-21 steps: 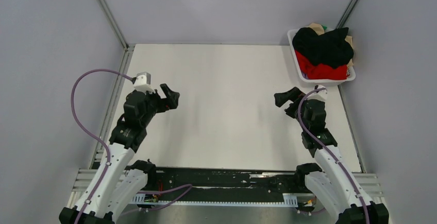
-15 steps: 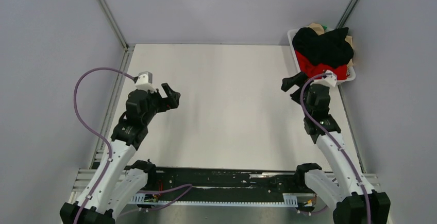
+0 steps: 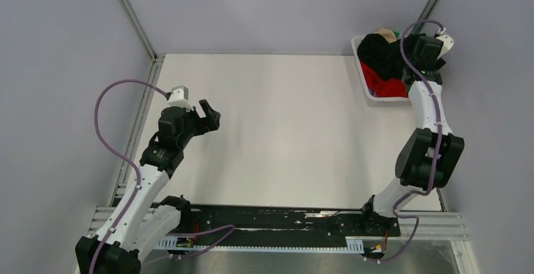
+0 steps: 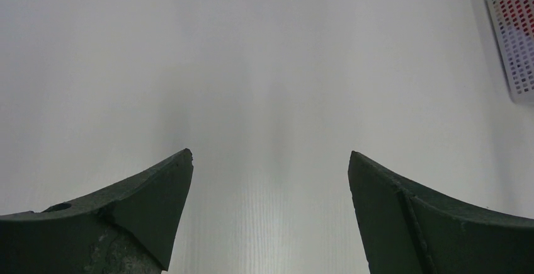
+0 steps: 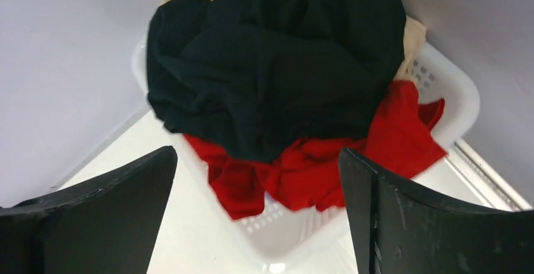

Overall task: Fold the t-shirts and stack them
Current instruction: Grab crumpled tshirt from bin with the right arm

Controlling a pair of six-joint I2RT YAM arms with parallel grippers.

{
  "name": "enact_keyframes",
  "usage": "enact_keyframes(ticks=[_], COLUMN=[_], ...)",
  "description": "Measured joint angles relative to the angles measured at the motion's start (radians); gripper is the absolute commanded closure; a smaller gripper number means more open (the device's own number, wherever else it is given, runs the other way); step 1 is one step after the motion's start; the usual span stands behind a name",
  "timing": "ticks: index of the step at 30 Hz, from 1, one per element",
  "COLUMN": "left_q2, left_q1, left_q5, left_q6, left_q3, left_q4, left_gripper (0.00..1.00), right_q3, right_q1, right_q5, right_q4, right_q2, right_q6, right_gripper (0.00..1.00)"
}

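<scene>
The t-shirts lie bunched in a white plastic basket (image 3: 371,94) at the table's far right corner. A large black shirt (image 3: 378,50) is on top, a red one (image 3: 389,88) spills over the near rim, and a beige one (image 3: 381,33) shows at the back. In the right wrist view the black shirt (image 5: 277,66) covers the red (image 5: 327,176) and beige (image 5: 412,41) ones. My right gripper (image 5: 257,153) is open and empty, above the basket's near side, its arm stretched far forward (image 3: 412,60). My left gripper (image 3: 211,115) is open and empty above the bare table (image 4: 271,155).
The white table (image 3: 277,129) is bare in the middle. Grey walls and metal frame rails close the sides and back. The basket (image 4: 516,34) shows at the far right of the left wrist view, red cloth showing through its holes.
My right arm has swung from the table's right side forward and up to the basket and now hangs over the shirts. My left arm has hardly moved.
</scene>
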Motion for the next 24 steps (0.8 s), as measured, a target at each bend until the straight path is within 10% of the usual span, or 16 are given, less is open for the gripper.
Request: enact_keyframes(ticks=[9, 16, 24], left_q2=[0.065, 0.087, 0.095], left_q1=[0.000, 0.000, 0.000], left_q5=[-0.023, -0.035, -0.049], left_q6=[0.001, 0.001, 0.001], left_q3=[0.002, 0.003, 0.004], left_q4=[0.014, 0.014, 0.015], left_gripper=[0.00, 0.00, 0.00], right_q3=[0.428, 0.609, 0.698], right_q1=[-0.017, -0.018, -0.021], right_q5=[-0.018, -0.058, -0.145], right_q4=[-0.091, -0.127, -0.153], right_q2=[0.453, 0.637, 0.629], right_q6=[-0.136, -0.163, -0.158], right_gripper=[0.19, 0.99, 1.00])
